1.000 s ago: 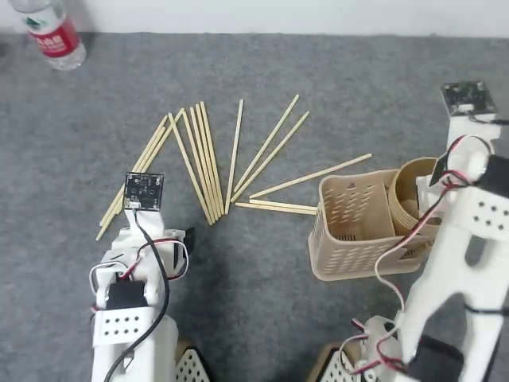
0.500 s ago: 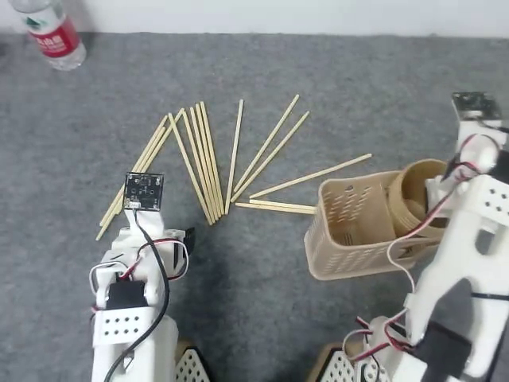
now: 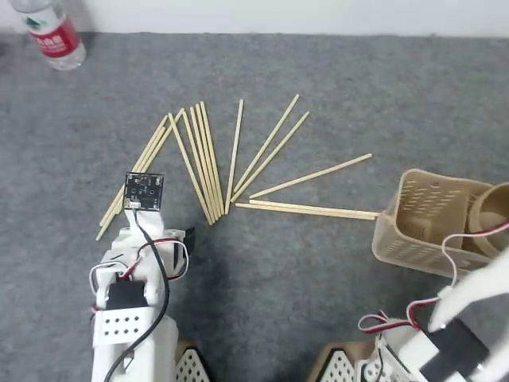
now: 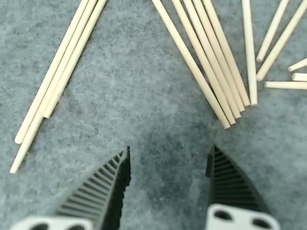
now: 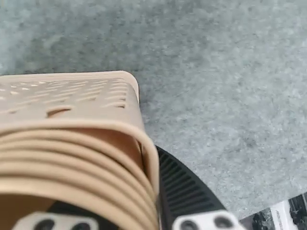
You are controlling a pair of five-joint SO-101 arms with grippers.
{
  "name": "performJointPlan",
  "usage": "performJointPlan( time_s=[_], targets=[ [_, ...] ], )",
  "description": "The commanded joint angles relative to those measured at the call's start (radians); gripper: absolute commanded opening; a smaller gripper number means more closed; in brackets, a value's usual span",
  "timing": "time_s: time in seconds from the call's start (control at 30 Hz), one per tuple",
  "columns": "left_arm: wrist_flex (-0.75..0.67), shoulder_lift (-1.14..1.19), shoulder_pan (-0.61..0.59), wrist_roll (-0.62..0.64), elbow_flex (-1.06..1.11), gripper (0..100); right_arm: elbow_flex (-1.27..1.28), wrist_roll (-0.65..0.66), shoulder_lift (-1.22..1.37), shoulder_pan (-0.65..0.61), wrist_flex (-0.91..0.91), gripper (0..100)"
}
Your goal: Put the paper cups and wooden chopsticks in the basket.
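Several wooden chopsticks (image 3: 207, 163) lie fanned out on the grey carpet, and a pair (image 3: 310, 209) points toward the basket. The tan slotted basket (image 3: 425, 231) sits tilted at the right edge with stacked paper cups (image 3: 489, 219) inside. My right gripper (image 5: 148, 163) is shut on the basket wall (image 5: 96, 105), with the cup rims (image 5: 72, 163) pressed against it and one black finger (image 5: 187, 191) outside. My left gripper (image 4: 170, 151) is open just above the carpet, short of the chopstick ends (image 4: 211, 62). The left arm (image 3: 139, 255) stands at the lower left.
A water bottle (image 3: 52, 32) with a red label stands at the far left corner by the wall. Bare carpet (image 3: 278, 270) lies between the two arms.
The right arm has pulled the basket with the cups to the right, from the middle-right to the view's edge, uncovering the full length of two chopsticks. The left arm has not moved.
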Motion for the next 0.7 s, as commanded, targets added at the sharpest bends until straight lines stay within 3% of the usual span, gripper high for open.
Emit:
performJointPlan(
  time_s=[0.0,0.47,0.53,0.67],
  targets=[
    [-0.021,-0.011,0.002,0.003,-0.004,24,-0.06,0.015,-0.005,0.024,-0.039,0.6],
    [-0.021,-0.011,0.002,0.003,-0.004,24,0.028,0.014,-0.008,-0.033,-0.045,1.2],
    [-0.021,-0.011,0.002,0.003,-0.004,24,0.028,0.008,-0.018,-0.05,-0.039,6.5],
    [-0.02,-0.011,0.002,0.003,-0.004,24,0.003,-0.017,-0.048,-0.056,-0.048,28.4]
  ],
)
